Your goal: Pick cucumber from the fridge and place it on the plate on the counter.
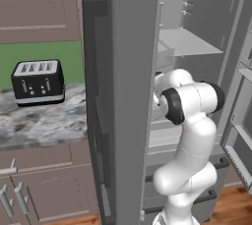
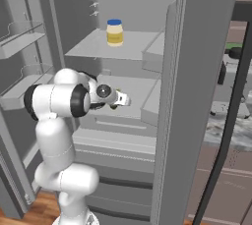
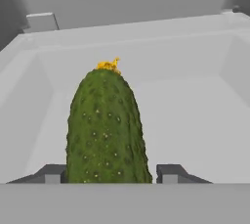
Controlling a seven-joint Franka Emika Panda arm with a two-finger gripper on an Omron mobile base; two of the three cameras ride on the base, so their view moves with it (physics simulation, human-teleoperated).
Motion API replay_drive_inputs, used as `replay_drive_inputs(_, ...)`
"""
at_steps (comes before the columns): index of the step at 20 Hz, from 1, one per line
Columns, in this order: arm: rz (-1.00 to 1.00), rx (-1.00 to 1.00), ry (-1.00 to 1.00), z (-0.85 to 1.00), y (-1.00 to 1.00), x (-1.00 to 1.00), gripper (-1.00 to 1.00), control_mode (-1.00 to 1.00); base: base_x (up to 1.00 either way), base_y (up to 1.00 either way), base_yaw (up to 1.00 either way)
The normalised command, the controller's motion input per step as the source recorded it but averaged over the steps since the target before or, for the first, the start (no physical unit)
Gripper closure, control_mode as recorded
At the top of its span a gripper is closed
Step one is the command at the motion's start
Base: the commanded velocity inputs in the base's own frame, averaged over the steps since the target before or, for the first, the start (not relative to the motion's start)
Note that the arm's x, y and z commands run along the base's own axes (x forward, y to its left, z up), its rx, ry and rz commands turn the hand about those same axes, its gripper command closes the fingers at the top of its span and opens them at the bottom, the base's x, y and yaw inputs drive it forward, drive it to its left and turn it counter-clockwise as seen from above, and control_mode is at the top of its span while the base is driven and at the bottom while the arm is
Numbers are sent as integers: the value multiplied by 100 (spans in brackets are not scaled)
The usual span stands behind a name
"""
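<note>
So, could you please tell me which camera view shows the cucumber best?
The hand view: the cucumber stands large between the two fingertips, bumpy skin and yellow tip clear. In both base views the robot's arm and hand cover that spot in the fridge.

You are looking at evenly lit rendered frames with flat, diffuse brightness and no single visible lamp; the fridge point(image 2: 206, 71) interior reads pale grey, darkening toward its far upper corners, and the door face on the left base view falls into a duller grey. Shadows are soft and faint, glare is nowhere, and only the robot's white arm point(image 1: 189, 121) carries a mild sheen. The hand view is slightly soft and grainy, the cucumber point(image 3: 106, 127) showing speckled texture, with straight edges holding true out to the borders.
</note>
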Motion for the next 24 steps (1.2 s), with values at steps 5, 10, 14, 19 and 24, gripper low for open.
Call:
replay_drive_inputs(5, -2, 1, 6, 61, -14, -12, 100, -100, 0, 0, 0)
replay_drive_inputs(10, 21, 13, 3, 56, -82, -5, 100, -100, 0, 0, 0)
replay_drive_inputs(14, 23, 12, 0, 53, -82, -13, 100, -100, 0, 0, 0)
replay_drive_inputs(19, 1, -9, 9, 70, 18, -16, 100, -100, 0, 0, 0)
replay_drive_inputs(24, 8, -7, 24, 100, 4, -3, 100, -100, 0, 0, 0)
